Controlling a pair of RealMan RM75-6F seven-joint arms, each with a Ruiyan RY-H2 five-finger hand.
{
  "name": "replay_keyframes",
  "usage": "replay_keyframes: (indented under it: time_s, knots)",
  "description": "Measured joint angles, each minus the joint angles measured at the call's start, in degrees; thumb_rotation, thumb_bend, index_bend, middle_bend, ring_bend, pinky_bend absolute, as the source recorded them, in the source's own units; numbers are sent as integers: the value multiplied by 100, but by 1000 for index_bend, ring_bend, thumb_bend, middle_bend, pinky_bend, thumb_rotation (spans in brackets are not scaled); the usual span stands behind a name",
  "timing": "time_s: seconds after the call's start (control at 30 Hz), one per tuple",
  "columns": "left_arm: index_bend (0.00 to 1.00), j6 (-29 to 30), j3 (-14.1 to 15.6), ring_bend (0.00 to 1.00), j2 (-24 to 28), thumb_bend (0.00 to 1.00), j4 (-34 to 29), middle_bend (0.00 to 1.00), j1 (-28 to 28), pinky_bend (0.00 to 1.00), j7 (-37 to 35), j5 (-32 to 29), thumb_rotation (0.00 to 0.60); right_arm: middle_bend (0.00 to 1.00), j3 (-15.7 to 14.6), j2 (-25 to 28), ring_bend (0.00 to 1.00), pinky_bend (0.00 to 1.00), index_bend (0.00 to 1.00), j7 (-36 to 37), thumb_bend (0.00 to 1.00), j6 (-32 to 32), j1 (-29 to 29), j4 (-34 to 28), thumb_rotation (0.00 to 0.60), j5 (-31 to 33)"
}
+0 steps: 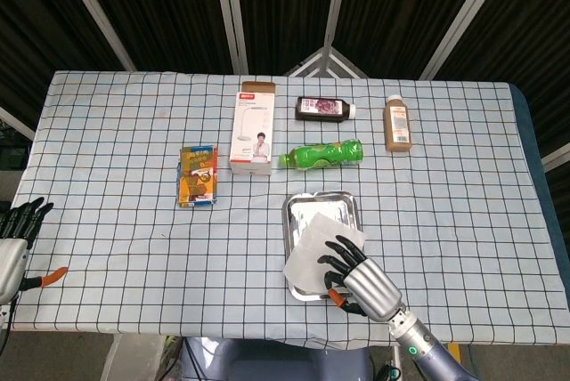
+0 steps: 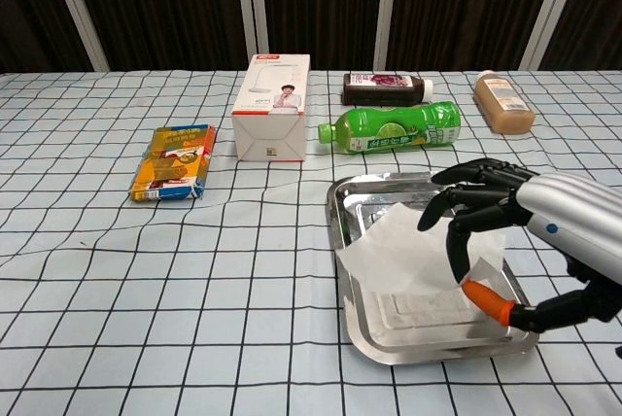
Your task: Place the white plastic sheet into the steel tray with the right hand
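The white plastic sheet [image 1: 313, 240] [image 2: 408, 259] is spread over the steel tray [image 1: 319, 196] [image 2: 384, 182], near the table's front edge. The sheet's left corner reaches the tray's left rim. My right hand [image 1: 358, 276] [image 2: 501, 217] is over the tray's right side. It pinches the sheet's right corner between its dark fingers and its orange-tipped thumb. My left hand [image 1: 15, 231] shows only in the head view, at the far left edge of the table. Its fingers are apart and it holds nothing.
Behind the tray lie a green bottle [image 1: 322, 155] [image 2: 394, 126], a dark bottle [image 1: 325, 109] and a brown bottle [image 1: 396, 124]. A white box [image 1: 252, 127] [image 2: 273, 107] and a snack packet [image 1: 199, 176] [image 2: 174, 162] sit to the left.
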Motion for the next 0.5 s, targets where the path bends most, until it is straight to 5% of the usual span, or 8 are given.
replay_keyframes:
  time_s: [0.5]
  knots:
    - [0, -1, 6, 0, 2, 0, -18, 0, 1, 0, 2, 4, 600, 307, 58, -79, 120, 86, 760, -45, 519, -196, 108, 177, 600, 271]
